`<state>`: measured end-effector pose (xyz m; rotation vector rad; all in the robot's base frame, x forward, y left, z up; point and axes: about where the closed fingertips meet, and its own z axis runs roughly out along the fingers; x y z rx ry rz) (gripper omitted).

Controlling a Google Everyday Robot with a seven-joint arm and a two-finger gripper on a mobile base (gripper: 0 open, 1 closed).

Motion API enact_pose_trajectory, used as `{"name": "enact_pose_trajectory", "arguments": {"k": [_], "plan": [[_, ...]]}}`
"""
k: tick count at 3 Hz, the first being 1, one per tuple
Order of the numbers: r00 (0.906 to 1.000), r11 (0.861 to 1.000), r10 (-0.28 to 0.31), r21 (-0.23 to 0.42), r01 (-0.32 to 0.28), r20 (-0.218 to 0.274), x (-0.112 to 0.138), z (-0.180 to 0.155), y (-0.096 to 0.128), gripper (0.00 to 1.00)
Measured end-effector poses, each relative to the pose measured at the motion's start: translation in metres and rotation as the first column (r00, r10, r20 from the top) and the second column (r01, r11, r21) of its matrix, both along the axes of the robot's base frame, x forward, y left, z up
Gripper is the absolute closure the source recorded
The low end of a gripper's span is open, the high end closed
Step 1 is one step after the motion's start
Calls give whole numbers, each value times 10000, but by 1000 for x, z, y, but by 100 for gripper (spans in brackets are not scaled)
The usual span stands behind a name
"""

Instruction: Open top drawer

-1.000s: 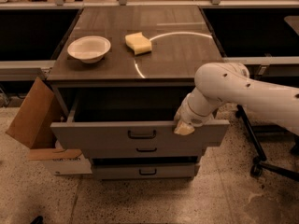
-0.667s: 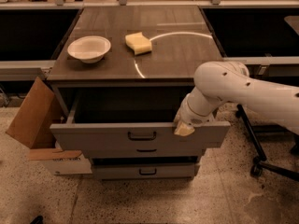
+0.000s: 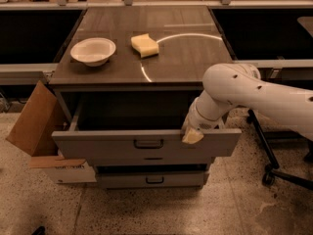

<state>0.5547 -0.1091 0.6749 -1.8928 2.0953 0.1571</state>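
The top drawer (image 3: 98, 148) is pulled well out from the cabinet, its wide grey front facing me with a small dark bar handle (image 3: 148, 143) at centre. The inside of the drawer is dark. My white arm reaches in from the right, and the gripper (image 3: 192, 136) rests on the top edge of the drawer front, right of the handle. Below, a narrower drawer front shows mostly hidden under the top one, and the lowest drawer (image 3: 154, 180) is slightly open.
On the cabinet top (image 3: 195, 58) sit a white bowl (image 3: 93, 51) at left and a yellow sponge (image 3: 145, 45) at centre. A cardboard box (image 3: 36, 124) leans at the cabinet's left side. A chair base with wheels (image 3: 269, 173) stands at the right.
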Motion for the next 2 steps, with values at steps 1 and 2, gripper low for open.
{"name": "enact_pose_trajectory", "arguments": {"k": [1, 2], "plan": [[10000, 10000, 0, 0, 0, 0, 0, 0, 0, 35], [10000, 10000, 14, -4, -14, -19, -1, -1, 0, 12]]}}
